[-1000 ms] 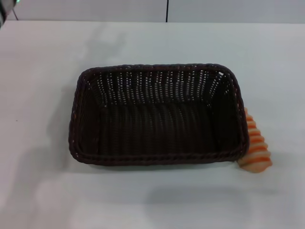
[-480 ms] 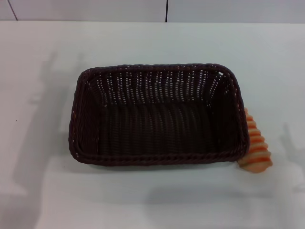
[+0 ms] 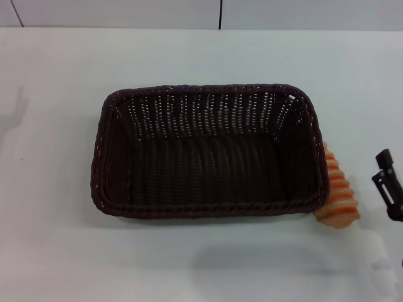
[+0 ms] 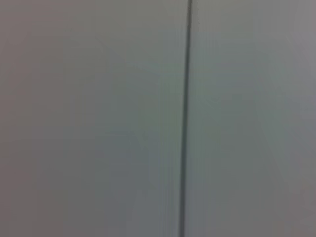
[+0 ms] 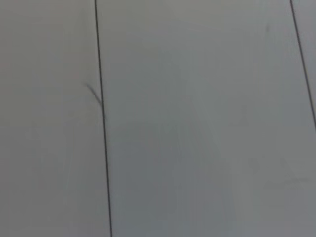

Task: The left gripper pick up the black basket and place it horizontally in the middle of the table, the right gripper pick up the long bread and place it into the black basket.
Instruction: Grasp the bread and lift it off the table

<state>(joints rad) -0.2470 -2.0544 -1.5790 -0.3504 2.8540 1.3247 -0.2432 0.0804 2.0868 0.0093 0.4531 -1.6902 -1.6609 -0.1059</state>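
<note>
Black basket (image 3: pixel 211 154) upright, lengthwise mid-table (image 3: pixel 56 251); striped long bread (image 3: pixel 339 195) touching its right end.

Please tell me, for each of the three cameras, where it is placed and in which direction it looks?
Head view: on the robot's head, looking forward and down at the table, the basket and the bread touching the basket's right end; only part of the right gripper shows at the right edge.
Left wrist view: on the left wrist, facing a plain grey panel with one dark seam; no robot parts show.
Right wrist view: on the right wrist, facing similar seamed panels; no robot parts show.
Shared: both wrist views show only seamed panels.
</note>
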